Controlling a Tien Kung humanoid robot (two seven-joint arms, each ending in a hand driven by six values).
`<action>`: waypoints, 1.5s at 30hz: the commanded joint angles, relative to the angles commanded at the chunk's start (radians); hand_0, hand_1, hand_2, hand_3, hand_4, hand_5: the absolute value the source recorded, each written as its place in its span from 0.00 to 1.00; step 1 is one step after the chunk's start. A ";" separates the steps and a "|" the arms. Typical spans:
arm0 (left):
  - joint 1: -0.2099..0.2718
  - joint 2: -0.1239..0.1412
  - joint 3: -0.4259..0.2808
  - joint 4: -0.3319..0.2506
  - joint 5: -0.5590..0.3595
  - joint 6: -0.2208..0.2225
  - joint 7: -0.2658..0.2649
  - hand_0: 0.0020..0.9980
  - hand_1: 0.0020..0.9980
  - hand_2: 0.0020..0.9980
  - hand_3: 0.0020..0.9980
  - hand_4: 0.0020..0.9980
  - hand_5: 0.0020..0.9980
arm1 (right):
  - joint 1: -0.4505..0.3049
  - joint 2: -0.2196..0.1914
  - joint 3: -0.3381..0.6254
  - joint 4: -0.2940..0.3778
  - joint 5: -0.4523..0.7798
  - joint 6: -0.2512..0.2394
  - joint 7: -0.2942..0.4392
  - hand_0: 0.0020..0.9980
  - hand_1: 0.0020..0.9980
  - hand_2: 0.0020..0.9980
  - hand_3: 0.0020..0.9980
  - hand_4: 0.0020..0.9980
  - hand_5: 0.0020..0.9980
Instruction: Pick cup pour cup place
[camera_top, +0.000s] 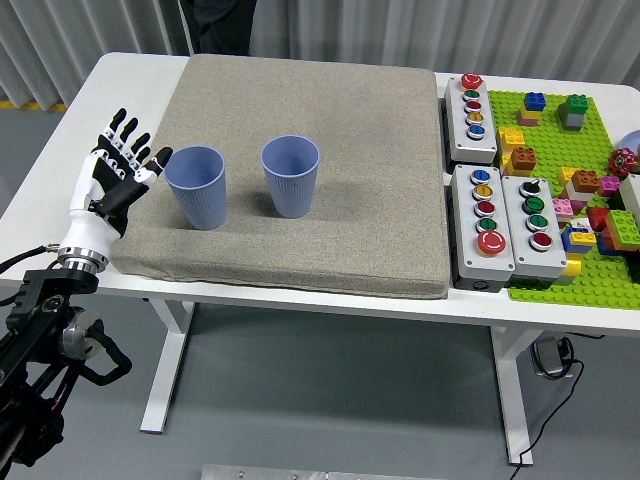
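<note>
Two blue ribbed cups stand upright on a grey mat. The left cup is near the mat's left edge, the right cup a short way to its right. My left hand hovers just left of the left cup with its fingers spread, thumb tip close to the rim, holding nothing. The black left arm comes up from the lower left corner. The right arm does not show.
Three grey button boxes sit right of the mat. A green baseplate with several coloured bricks fills the far right. A person in dark clothes stands beyond the table's far edge.
</note>
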 joint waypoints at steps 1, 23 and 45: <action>0.009 0.003 0.003 -0.004 0.006 0.006 0.000 0.94 0.94 1.00 1.00 0.90 0.20 | -0.001 0.000 0.000 0.000 -0.001 0.000 -0.001 0.70 0.68 0.61 0.60 0.04 0.42; 0.112 0.069 0.100 -0.078 0.130 0.091 0.004 0.95 0.94 1.00 1.00 0.92 0.22 | -0.005 0.002 0.002 0.000 -0.005 0.002 -0.002 0.70 0.68 0.61 0.60 0.03 0.42; 0.040 0.026 0.165 0.080 0.243 0.149 0.013 0.95 0.94 1.00 1.00 0.93 0.22 | 0.003 0.001 -0.005 0.000 0.008 0.001 -0.003 0.70 0.68 0.61 0.60 0.03 0.42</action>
